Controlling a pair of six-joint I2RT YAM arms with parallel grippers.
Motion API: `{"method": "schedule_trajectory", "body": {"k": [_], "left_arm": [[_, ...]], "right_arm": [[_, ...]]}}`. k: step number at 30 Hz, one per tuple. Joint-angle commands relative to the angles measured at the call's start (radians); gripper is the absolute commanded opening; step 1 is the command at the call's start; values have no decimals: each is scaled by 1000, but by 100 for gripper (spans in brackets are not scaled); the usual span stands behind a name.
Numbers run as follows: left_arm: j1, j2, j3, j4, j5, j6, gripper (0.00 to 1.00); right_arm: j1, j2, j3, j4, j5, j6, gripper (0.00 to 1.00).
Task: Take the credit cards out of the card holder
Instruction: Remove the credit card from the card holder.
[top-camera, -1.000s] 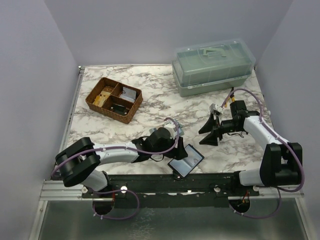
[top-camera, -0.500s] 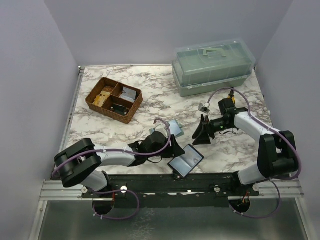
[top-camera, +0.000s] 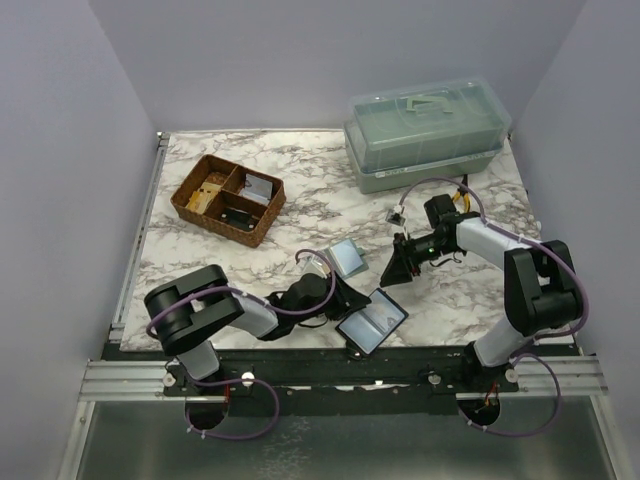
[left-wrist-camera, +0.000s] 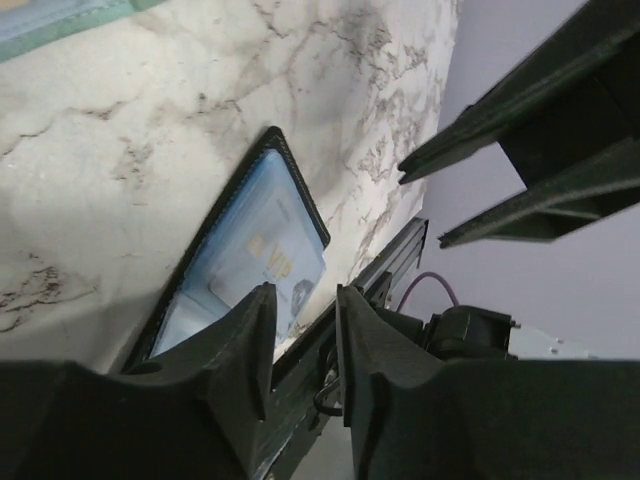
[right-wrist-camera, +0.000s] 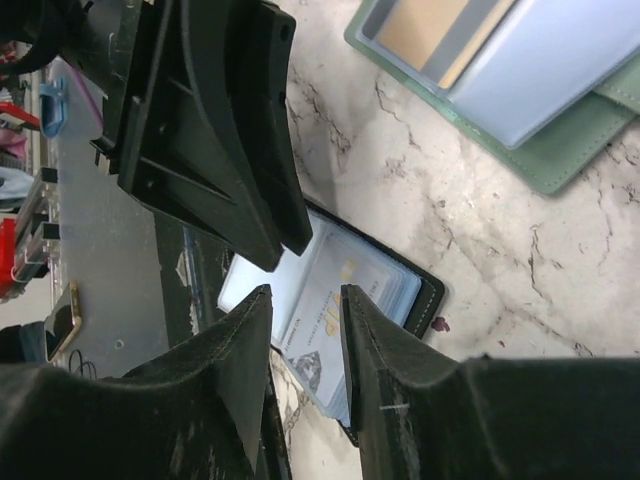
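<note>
The card holder (top-camera: 372, 320), a black bifold, lies open at the table's front edge with its grey-blue inside up. A pale credit card (right-wrist-camera: 335, 300) with gold lettering sits in it, also seen in the left wrist view (left-wrist-camera: 262, 262). My left gripper (top-camera: 342, 297) lies low just left of the card holder (left-wrist-camera: 250, 235), jaws a narrow gap apart with nothing between them. My right gripper (top-camera: 392, 270) hovers just behind the card holder (right-wrist-camera: 425, 290), jaws also slightly apart and empty. Each wrist view shows the other arm's fingers (left-wrist-camera: 520, 150), (right-wrist-camera: 220, 130).
A pale green sleeve (top-camera: 348, 257) with a light blue and a tan card on it (right-wrist-camera: 520, 70) lies behind the left gripper. A brown wicker tray (top-camera: 228, 198) stands back left, a lidded clear box (top-camera: 425, 135) back right. The black rail (top-camera: 300, 362) runs along the front edge.
Both grippers' jaws have narrowed. The right gripper has moved left and down toward the card holder. The left gripper has turned, uncovering more of the pale green sleeve.
</note>
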Motion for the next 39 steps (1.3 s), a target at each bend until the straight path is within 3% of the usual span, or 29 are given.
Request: {"method": "schedule_trajectory", "body": {"k": [1, 12, 18, 39], "left_arm": [[-9, 102, 27, 70, -9, -124, 34], [-45, 79, 44, -54, -68, -85, 40], [-64, 4, 81, -271, -121, -48, 39], [-64, 110, 110, -278, -122, -75, 30]], "right_arm": [[18, 31, 24, 32, 84, 36, 40], [73, 103, 44, 12, 157, 25, 44], [94, 132, 54, -2, 179, 15, 44], [134, 166, 66, -24, 239, 14, 45]]}}
